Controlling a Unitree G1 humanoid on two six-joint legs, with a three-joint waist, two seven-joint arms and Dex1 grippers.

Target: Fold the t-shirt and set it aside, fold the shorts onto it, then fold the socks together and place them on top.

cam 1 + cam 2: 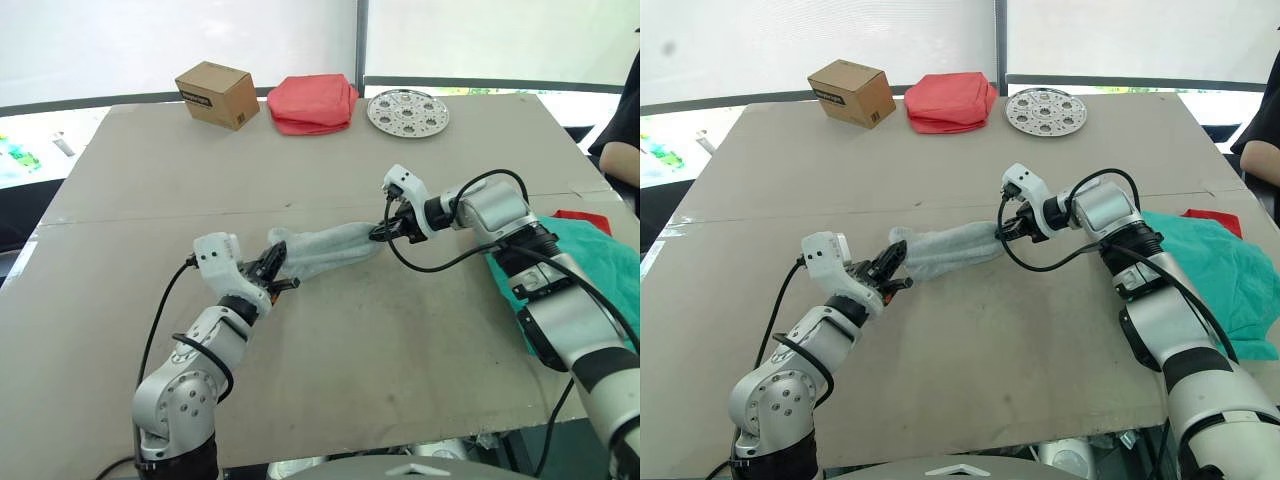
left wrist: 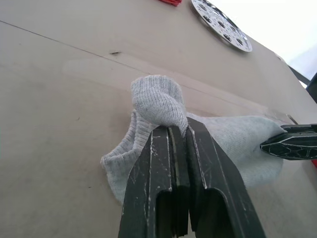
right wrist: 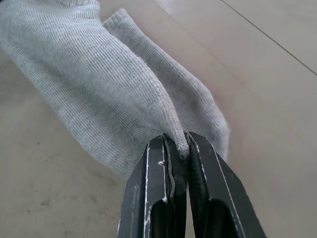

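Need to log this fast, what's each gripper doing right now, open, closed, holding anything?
Left gripper: closed on one end of the socks.
Right gripper: closed on the other end.

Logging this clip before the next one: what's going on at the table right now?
The robot holds the pair of light grey knit socks between its arms over the brown table. The left gripper is shut on one end, the right gripper on the other. The teal-green fabric shorts lie at the robot's right, a bright red cloth showing at their far edge. A salmon-pink folded cloth, cardboard box and perforated metal disc sit along the far edge.
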